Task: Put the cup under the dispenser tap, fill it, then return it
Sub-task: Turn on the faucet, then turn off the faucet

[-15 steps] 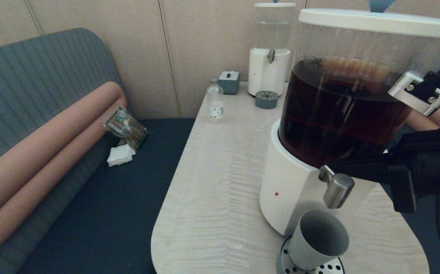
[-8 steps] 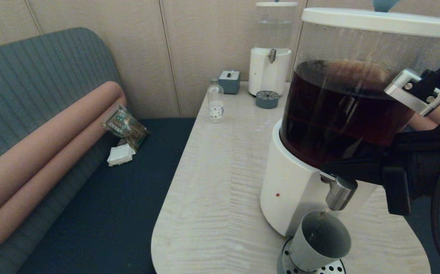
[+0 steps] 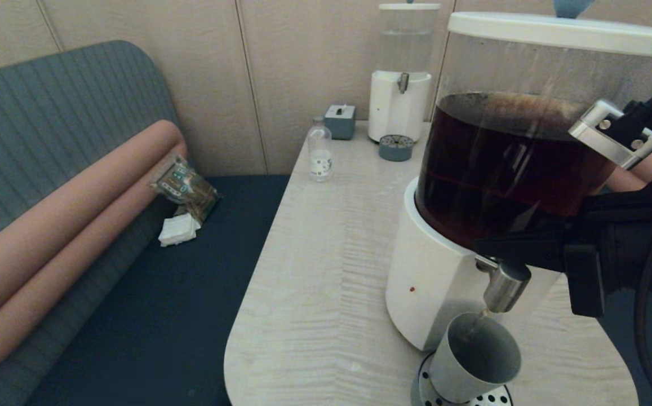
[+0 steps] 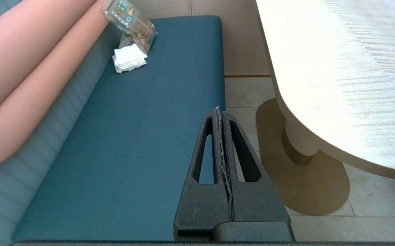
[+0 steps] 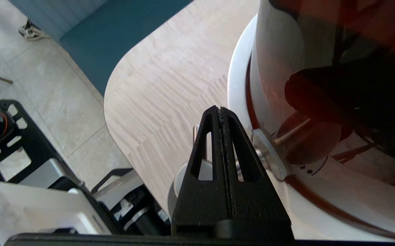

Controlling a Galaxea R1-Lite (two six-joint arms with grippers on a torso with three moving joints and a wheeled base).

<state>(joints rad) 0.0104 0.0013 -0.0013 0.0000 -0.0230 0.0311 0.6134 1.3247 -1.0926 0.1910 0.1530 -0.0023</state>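
Note:
The grey-green cup (image 3: 475, 358) stands on a perforated drip tray (image 3: 492, 399), right under the brushed-steel dispenser tap (image 3: 505, 286) of the large dispenser (image 3: 433, 282) with dark brown liquid. A thin trickle runs from the tap into the cup. My right gripper (image 3: 480, 248) reaches in from the right, shut with nothing between its fingers, its tip resting on the top of the tap against the tank. In the right wrist view the shut right gripper (image 5: 220, 109) covers most of the cup (image 5: 183, 176) below it. My left gripper (image 4: 219, 110) is shut and parked over the blue bench, out of the head view.
At the table's (image 3: 326, 270) far end stand a small clear bottle (image 3: 319, 153), a grey box (image 3: 340, 121) and a small clear-liquid dispenser (image 3: 400, 90) with its own drip tray (image 3: 395, 148). A blue bench (image 3: 151, 316) with a snack packet (image 3: 185, 186) lies left.
My right gripper has moved slightly left against the tap. A thin stream now falls into the cup. The cup stays on the tray.

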